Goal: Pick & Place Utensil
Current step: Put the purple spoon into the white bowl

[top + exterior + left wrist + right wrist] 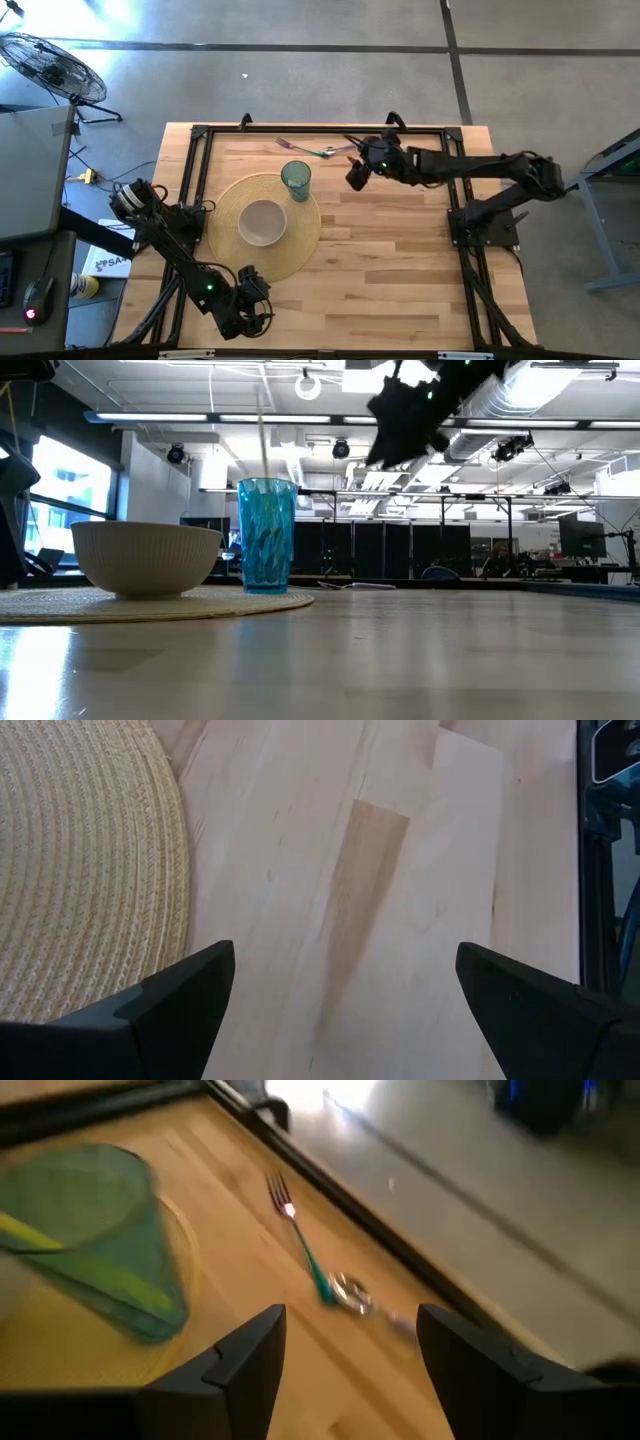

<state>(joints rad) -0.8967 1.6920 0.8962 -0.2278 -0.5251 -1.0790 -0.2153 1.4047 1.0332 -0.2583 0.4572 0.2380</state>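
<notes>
Both arms [190, 265] were dark, jointed, w/ small green LEDs; left gripper [345, 1005] fingers [175, 1005] were black, wedge-shaped.

White bowl [147, 558], blue tumbler [267, 536], woven mat [215, 603]

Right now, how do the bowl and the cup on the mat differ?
The bowl is white, low and wide; the cup is blue-green, see-through, tall and narrow. The bowl sits at the middle of the woven mat, the cup on its edge, nearer the fork. Both stand upright on the mat.
</notes>
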